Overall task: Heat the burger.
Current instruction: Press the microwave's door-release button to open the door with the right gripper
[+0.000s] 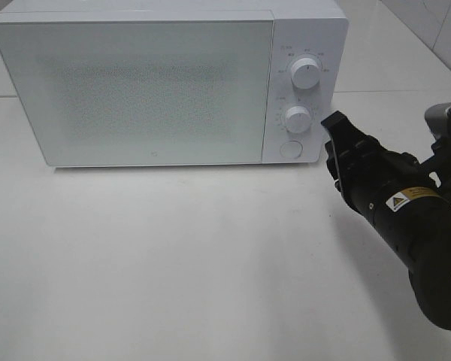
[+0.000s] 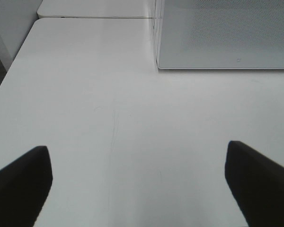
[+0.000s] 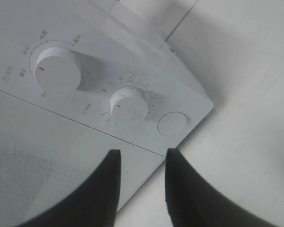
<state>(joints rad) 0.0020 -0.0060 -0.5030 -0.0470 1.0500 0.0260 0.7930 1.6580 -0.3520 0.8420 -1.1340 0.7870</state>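
Note:
The burger is out of view in every frame. A white microwave (image 1: 135,90) stands at the back of the table with its frosted door (image 2: 227,38) closed. My right gripper (image 1: 336,124) hovers just right of the control panel's lower corner. In the right wrist view the right gripper (image 3: 142,153) points at the panel edge below the round button (image 3: 172,123); its fingers (image 3: 109,189) stand a narrow gap apart with nothing between them. My left gripper (image 2: 137,149) is wide open and empty over the bare table, left of the microwave's front corner.
The panel carries an upper knob (image 1: 306,73), a lower knob (image 1: 297,118) and a round button (image 1: 289,149). A white table (image 1: 173,263) stretches in front of the microwave. Its left edge (image 2: 9,75) drops off beside a second white surface behind.

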